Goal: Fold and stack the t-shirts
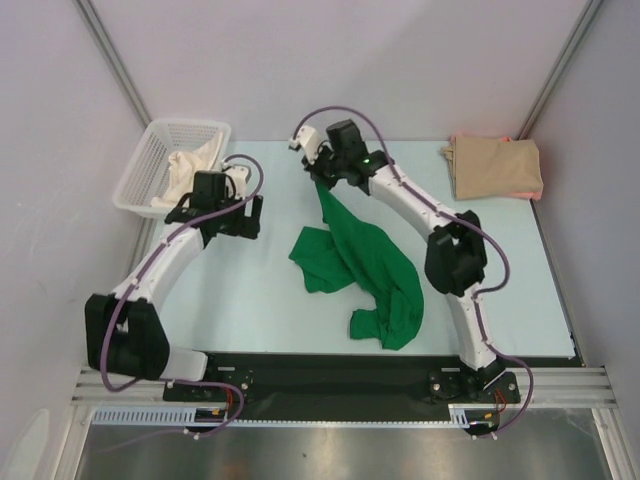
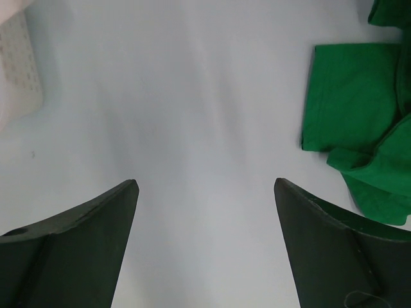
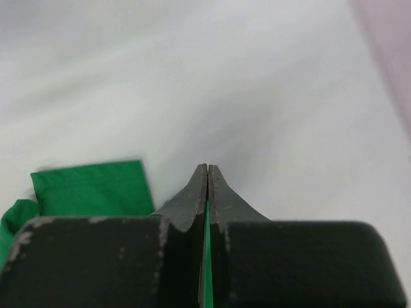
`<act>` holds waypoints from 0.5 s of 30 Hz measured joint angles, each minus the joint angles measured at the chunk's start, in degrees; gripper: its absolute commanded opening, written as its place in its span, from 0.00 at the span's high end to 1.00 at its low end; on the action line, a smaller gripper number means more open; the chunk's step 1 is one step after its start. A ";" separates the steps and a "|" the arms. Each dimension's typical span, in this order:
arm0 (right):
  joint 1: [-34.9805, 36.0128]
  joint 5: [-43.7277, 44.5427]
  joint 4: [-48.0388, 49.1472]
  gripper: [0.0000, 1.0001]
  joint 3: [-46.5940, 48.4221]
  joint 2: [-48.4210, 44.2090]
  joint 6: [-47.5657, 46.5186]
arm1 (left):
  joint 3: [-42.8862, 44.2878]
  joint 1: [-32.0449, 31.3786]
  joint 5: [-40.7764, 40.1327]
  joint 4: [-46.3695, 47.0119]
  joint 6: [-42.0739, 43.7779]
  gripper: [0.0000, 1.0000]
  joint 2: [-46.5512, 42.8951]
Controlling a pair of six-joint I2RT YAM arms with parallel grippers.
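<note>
A bright green t-shirt (image 1: 366,270) lies crumpled in the middle of the table, one end drawn up toward the back. My right gripper (image 1: 322,180) is shut on that raised end; in the right wrist view a thin strip of green cloth (image 3: 205,256) shows between the closed fingers (image 3: 192,199), with more of the green t-shirt (image 3: 90,189) at the left. My left gripper (image 1: 228,225) hovers open over bare table left of the shirt, and the green t-shirt (image 2: 350,102) appears at the right of its view. A folded tan t-shirt (image 1: 494,167) with a pink edge rests at the back right.
A white mesh basket (image 1: 150,160) holding a cream cloth (image 1: 192,165) stands at the back left, close behind my left gripper. The basket's wall (image 2: 16,70) shows at the left of the left wrist view. Grey walls enclose the table's back and sides.
</note>
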 measured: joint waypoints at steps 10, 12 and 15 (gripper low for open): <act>-5.33 2.21 -0.35 1.00 -12.17 -21.70 -1.95 | 17.90 -2.36 8.96 -2.43 -0.07 0.22 25.35; -6.38 2.71 -0.72 1.00 -14.51 -24.11 -2.58 | 23.50 -3.61 11.52 -4.87 0.02 0.23 31.43; -8.20 3.61 -1.18 1.00 -18.93 -27.39 -3.34 | 30.18 -4.83 14.73 -6.16 0.02 0.26 39.28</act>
